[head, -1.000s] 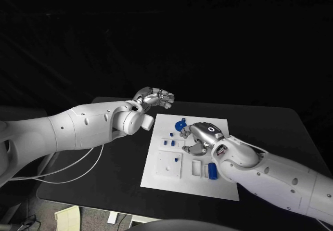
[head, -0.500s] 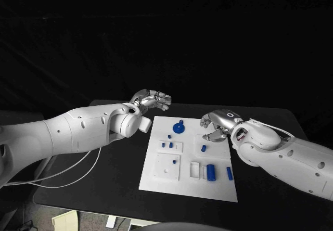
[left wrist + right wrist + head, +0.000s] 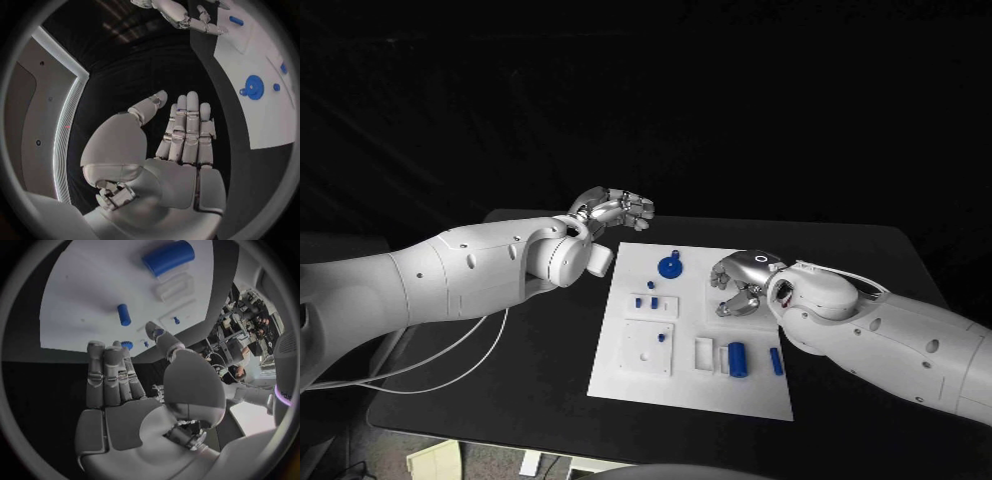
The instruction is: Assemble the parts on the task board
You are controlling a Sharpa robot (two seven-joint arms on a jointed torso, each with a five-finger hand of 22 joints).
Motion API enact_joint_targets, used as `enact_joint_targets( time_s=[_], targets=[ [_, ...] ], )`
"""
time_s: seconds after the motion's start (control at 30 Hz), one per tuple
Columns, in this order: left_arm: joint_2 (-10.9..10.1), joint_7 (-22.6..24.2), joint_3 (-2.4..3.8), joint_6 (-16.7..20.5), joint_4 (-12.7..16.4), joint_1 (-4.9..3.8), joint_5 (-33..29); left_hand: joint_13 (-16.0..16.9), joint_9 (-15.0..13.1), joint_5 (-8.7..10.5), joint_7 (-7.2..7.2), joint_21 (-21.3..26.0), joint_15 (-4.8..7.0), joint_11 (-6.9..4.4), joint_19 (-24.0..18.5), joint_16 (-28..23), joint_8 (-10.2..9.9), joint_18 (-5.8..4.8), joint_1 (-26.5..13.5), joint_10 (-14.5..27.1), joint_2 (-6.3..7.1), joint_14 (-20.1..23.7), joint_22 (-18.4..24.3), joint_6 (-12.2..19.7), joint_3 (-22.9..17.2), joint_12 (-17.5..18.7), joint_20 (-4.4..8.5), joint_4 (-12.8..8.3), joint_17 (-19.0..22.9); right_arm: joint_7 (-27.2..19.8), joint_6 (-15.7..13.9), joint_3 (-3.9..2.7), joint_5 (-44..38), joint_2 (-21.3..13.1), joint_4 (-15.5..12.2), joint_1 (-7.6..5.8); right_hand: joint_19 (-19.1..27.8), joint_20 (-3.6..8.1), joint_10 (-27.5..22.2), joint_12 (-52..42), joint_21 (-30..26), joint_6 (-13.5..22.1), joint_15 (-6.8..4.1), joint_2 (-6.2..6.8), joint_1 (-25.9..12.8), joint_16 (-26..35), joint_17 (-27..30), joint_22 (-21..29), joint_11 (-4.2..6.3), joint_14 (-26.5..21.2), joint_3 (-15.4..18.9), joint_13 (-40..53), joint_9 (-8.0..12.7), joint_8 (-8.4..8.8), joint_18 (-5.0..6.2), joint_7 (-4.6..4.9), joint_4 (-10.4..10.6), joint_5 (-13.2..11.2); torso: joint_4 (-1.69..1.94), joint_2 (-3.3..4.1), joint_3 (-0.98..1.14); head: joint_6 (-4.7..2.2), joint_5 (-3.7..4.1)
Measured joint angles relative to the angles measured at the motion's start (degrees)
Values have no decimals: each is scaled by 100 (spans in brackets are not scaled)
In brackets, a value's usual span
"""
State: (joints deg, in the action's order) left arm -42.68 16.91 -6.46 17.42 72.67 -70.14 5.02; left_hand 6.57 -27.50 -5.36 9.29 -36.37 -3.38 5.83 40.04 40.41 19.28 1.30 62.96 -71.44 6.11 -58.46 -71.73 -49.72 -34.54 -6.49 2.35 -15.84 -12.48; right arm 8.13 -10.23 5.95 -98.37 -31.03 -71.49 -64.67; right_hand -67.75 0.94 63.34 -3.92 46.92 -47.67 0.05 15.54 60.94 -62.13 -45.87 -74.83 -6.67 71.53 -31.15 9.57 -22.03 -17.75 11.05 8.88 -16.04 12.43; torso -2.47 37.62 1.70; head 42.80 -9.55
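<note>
Lying flat in the middle of the black desk [image 3: 516, 380], the white task board [image 3: 689, 385] is carrying its small blue parts in a loose scatter: a round disc with a knob [image 3: 672, 266] near the far edge, two little pegs [image 3: 646, 300] standing in a raised plate, and a stubby cylinder [image 3: 737, 358] beside a slimmer rod [image 3: 776, 361] close to some pale slots. Little beyond the two pegs seems to be seated yet, so the assembly is looking barely begun to me. The right robot hand [image 3: 738, 282] is hovering over the board's right side, fingers extended and apart with nothing in them, probably positioning for the nearby cylinders. The left robot hand [image 3: 615, 209] is waiting off the board's far left corner, fingers straight and empty in its wrist view, likely keeping clear of the work.
</note>
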Motion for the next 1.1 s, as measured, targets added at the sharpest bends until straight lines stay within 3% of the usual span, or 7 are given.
enact_joint_targets(
  time_s=[0.27,0.47,0.73,1.1],
  targets=[
    [0,0,0,0,-5,0,-2,0,0,0,0,0,0,0,0,0,-1,0,0,0,0,0,1,0,0,0,0,0,-6,19,197,21,-61,45,111,57,1,-1,128,-67,0,-76,0,-153,153,-56,15,-9,43,0,-1,4,-39,-84,0,59,-1,21,0,0,-9,19,-8],
    [2,0,0,0,-7,0,-3,0,5,0,0,0,0,0,0,0,-1,0,0,0,0,0,1,0,0,0,0,0,-8,35,220,37,-145,111,186,108,-1,-2,239,-134,0,-208,-32,-305,305,-84,44,-9,79,33,-284,9,-59,-134,-1,47,22,-365,-2,-1,-7,20,-18],
    [1,0,0,-1,-11,0,-4,1,5,0,0,0,0,0,0,0,-1,-1,0,0,0,0,1,0,0,0,0,0,-11,46,203,46,-242,173,330,163,-52,-50,366,-250,0,-375,-87,-317,425,-116,91,-8,135,85,-917,13,-58,-200,-2,17,228,-889,-3,-1,-4,30,-30],
    [2,0,-1,-1,-15,0,-5,1,5,0,0,0,0,0,0,0,-1,0,0,0,0,0,-4,0,0,0,0,0,-22,47,159,53,-317,229,382,244,-124,-41,640,-467,99,-650,-182,-374,412,-217,94,-7,249,113,-1376,66,-117,-333,-1,-96,457,-932,-4,-1,-4,48,-43]
  ],
)
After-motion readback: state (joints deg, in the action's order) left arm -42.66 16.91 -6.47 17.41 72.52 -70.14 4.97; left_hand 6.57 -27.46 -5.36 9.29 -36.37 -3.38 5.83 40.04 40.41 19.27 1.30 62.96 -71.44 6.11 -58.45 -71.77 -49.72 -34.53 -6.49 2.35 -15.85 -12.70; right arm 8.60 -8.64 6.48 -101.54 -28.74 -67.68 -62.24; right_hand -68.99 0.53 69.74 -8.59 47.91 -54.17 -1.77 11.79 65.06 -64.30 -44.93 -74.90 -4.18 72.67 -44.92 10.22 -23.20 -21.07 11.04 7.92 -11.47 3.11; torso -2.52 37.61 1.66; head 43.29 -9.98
